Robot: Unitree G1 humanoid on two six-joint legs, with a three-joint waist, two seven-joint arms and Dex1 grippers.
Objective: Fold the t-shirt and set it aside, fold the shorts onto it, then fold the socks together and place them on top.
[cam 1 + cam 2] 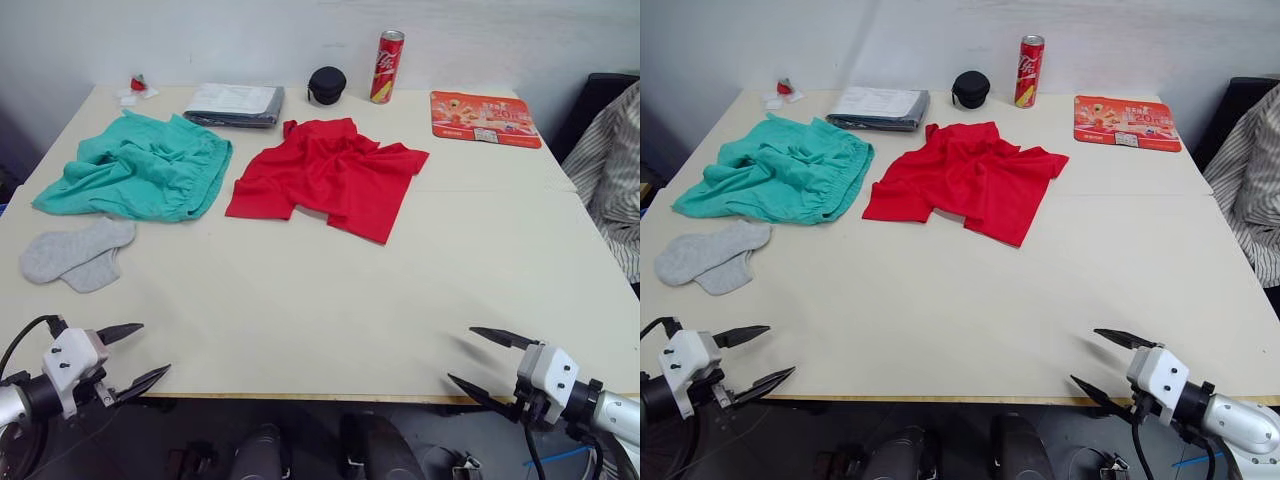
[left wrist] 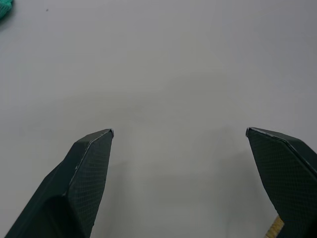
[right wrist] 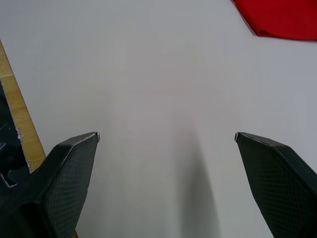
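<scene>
Table [image 1: 330, 300]: t-shirt [image 1: 330, 175], shorts [image 1: 135, 165], socks [image 1: 78, 253] all unfolded; left gripper [image 1: 135, 355] & right gripper [image 1: 478, 360] wide open, empty, near edge.

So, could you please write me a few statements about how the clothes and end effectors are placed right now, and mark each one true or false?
1. The t-shirt lies crumpled and unfolded on the table. True.
2. The shorts lie on top of the t-shirt. False: they lie beside it, on the robot's left, apart from it.
3. The socks overlap each other, nearer the robot than the shorts. True.
4. The right end effector is shut on the t-shirt. False: it is open and empty at the near table edge.
5. The left end effector is open. True.
</scene>
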